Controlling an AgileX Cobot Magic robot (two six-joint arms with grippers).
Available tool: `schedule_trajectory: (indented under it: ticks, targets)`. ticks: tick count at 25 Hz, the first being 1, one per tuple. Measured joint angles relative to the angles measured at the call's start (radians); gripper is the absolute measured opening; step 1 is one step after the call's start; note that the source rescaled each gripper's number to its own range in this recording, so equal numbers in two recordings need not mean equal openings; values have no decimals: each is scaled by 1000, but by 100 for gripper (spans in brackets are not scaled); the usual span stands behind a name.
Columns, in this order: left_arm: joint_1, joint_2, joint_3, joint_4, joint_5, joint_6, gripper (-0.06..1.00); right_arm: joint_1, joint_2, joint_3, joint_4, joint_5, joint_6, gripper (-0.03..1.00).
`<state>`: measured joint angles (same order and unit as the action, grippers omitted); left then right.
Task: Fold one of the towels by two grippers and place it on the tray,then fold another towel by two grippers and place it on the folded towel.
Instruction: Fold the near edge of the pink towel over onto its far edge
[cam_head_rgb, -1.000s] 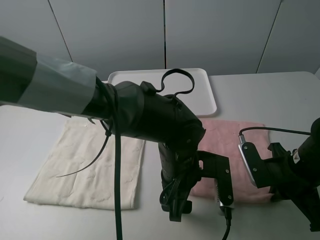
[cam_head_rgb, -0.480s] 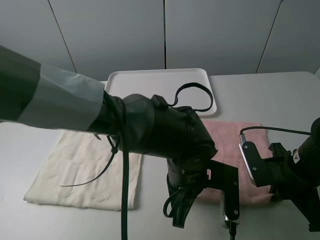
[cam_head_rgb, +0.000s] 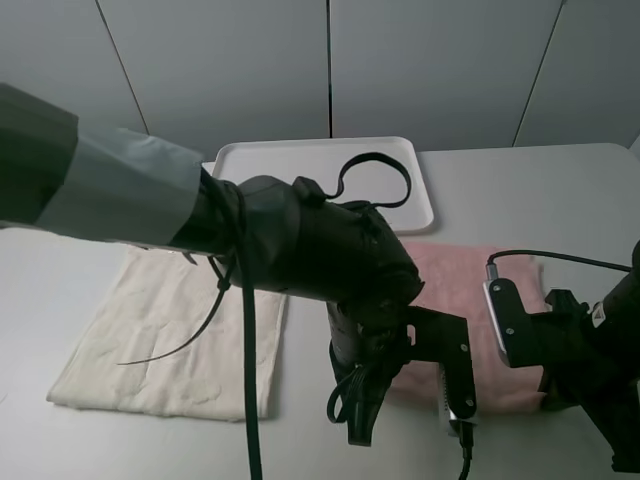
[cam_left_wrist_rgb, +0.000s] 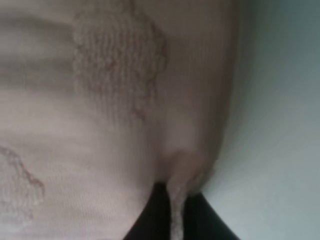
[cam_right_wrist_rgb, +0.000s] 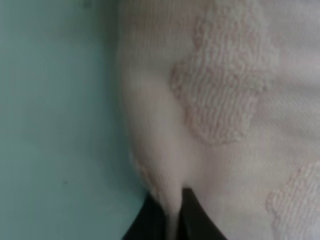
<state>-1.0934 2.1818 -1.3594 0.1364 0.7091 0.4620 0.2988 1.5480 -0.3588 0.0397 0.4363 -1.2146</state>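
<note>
I see my left gripper (cam_left_wrist_rgb: 176, 220) pinched tight on a fold of the pink towel (cam_head_rgb: 465, 285) at its edge, and my right gripper (cam_right_wrist_rgb: 172, 220) clamped on that towel's edge too. From the high camera, the pink towel lies flat at four o'clock, the tray (cam_head_rgb: 280, 160) at twelve and the cream towel (cam_head_rgb: 170, 325) at eight.

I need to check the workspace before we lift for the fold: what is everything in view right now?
pink towel: one, pale pink, flat on the table, right side, in front of the tray
cream towel: one, off-white, flat on the table, left side
tray: one, white, back centre, bare where visible
table: one, light grey, under everything
left arm: one, dark, grey-wrapped, reaching across from the left
right arm: one, black, lower right
left hand: one, black, pinching the pink towel's edge
right hand: one, black, pinching the pink towel's edge
</note>
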Motion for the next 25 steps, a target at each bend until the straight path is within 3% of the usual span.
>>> schedule_trajectory:
  ticks: [6,15,25]
  targets:
    - [68,-32,0,-26,-20,-6,0,0,-110,2,16,4,100,0]
    - [98,-77,0,-55,-47,-13,0,0,-221,-5,23,6,485,0]
    - [228,-144,0,-317,-146,-17,0,0,-272,-92,-98,13,1005,0]
